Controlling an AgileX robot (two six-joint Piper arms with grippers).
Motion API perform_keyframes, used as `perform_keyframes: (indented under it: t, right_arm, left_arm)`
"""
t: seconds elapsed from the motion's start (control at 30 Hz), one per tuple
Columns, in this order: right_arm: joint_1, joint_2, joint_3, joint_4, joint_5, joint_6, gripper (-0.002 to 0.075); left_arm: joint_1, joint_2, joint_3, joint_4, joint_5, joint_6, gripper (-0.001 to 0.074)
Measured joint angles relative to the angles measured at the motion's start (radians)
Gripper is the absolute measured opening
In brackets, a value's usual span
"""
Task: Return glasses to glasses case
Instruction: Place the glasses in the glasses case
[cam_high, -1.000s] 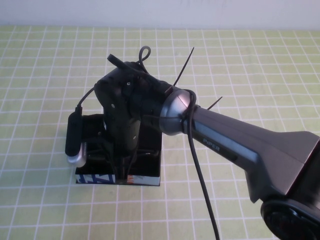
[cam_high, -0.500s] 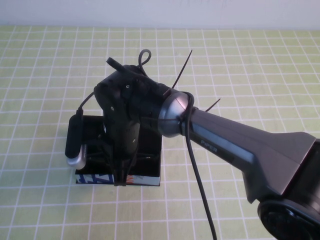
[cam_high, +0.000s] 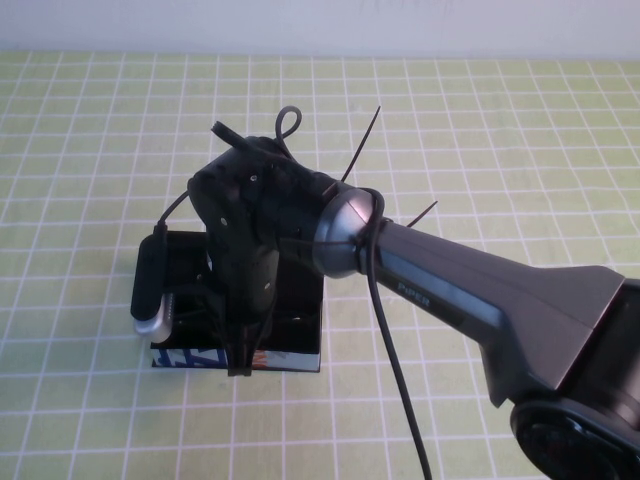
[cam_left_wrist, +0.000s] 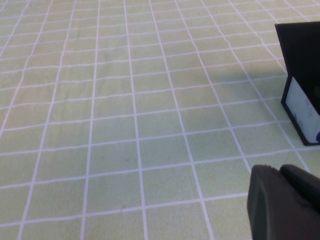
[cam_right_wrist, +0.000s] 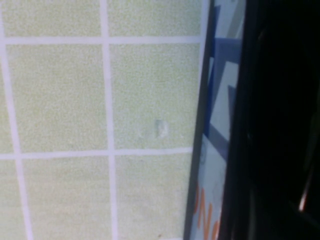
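A table covered w/ a pale green cloth (cam_high: 500, 140) ruled in a white grid fills the high view, w/ a strip of white wall along the far edge.

Near the centre-left sits the glasses case (cam_high: 300, 345), a flat rectangular black box lying open, its near front side white w/ blue and orange print. In the right wrist view that printed front (cam_right_wrist: 215, 150) runs close along the cloth, and the case's black inside beside it is too dark to read.

The right arm (cam_high: 470, 300), dark grey w/ a silver wrist ring, reaches in from the lower right, and its black wrist block hangs directly over the case, hiding most of the interior. The right gripper (cam_high: 240, 355) points down into the case at the near wall; its fingertips stand out against the white printed front, nearly closed, but whether they are pinching anything cannot be told. A black cable (cam_high: 395, 380) trails down from the wrist toward the near edge, and black cable-tie ends stick up from it.

The black plastic-framed glasses cannot be picked out w/ certainty: only thin dark shapes show under the wrist block, inside the case.

The left gripper (cam_left_wrist: 285, 202) shows only in the left wrist view, as a black rounded finger part low over bare cloth, well apart from the case's corner (cam_left_wrist: 302, 75). It is shut on nothing.
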Motion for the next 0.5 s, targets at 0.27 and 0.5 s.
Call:
perform_keyframes:
  t: [0.27,0.5]
  right_arm:
    - [0.000,-0.006,0.000,-0.011,0.000,0.021,0.0250]
    - [-0.013,-0.057,0.000,-0.040,0.000,0.027,0.0287]
  left_arm:
    - [0.000,0.000,0.000,0.000,0.000,0.000,-0.0002]
    - [0.000,0.000,0.000,0.000,0.000,0.000,-0.0002]
